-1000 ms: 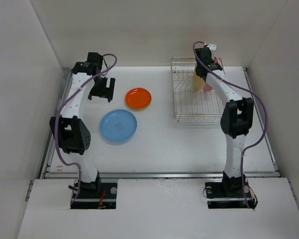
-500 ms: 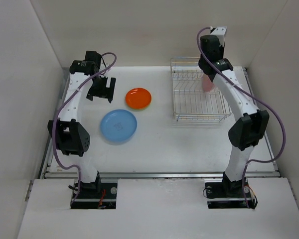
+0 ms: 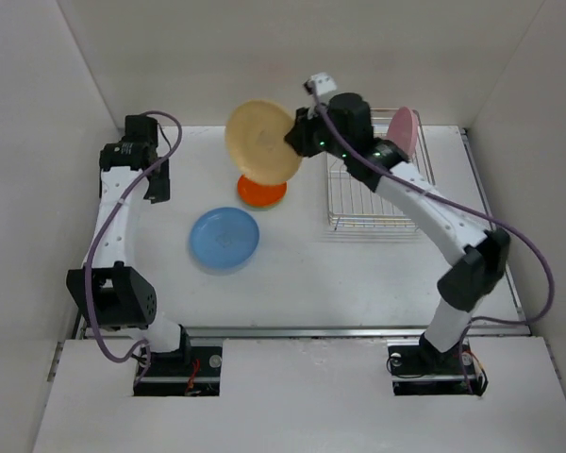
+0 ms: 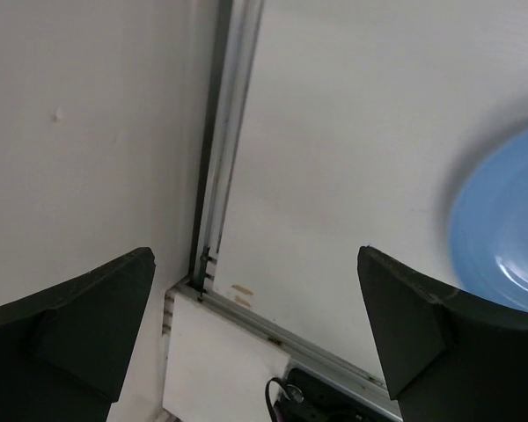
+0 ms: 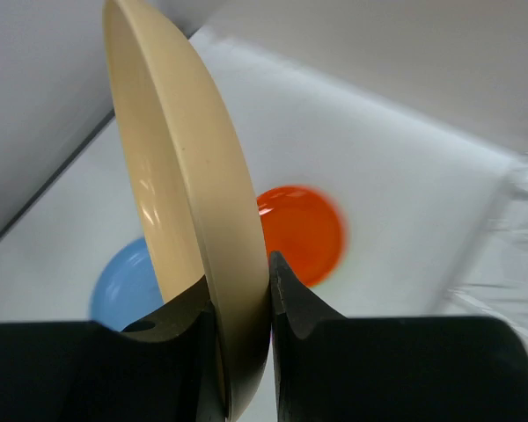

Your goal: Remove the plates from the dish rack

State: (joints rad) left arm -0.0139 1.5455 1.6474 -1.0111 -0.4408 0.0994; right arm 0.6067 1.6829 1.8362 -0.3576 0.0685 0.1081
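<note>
My right gripper (image 3: 297, 142) (image 5: 239, 277) is shut on the rim of a tan-orange plate (image 3: 262, 142) (image 5: 185, 185), which it holds tilted, its broad face turned up to the top camera, in the air above the table, left of the dish rack (image 3: 373, 203). Below it lies the orange-red plate (image 3: 262, 194) (image 5: 304, 230), partly covered in the top view. The blue plate (image 3: 224, 238) (image 5: 123, 283) (image 4: 506, 237) lies flat nearer the front. A pink plate (image 3: 403, 132) stands upright at the rack's back right. My left gripper (image 3: 157, 184) (image 4: 255, 281) hangs open and empty by the table's left edge.
White walls enclose the table on three sides. A metal rail (image 4: 224, 158) runs along the left edge, right under the left gripper. The right arm's elbow (image 3: 472, 274) stands over the table's right front. The rack looks blurred in the right wrist view.
The right arm lifted the tan-orange plate out of the rack and swung it left over the orange-red plate. The left arm drew back toward the left wall and opened wider.
</note>
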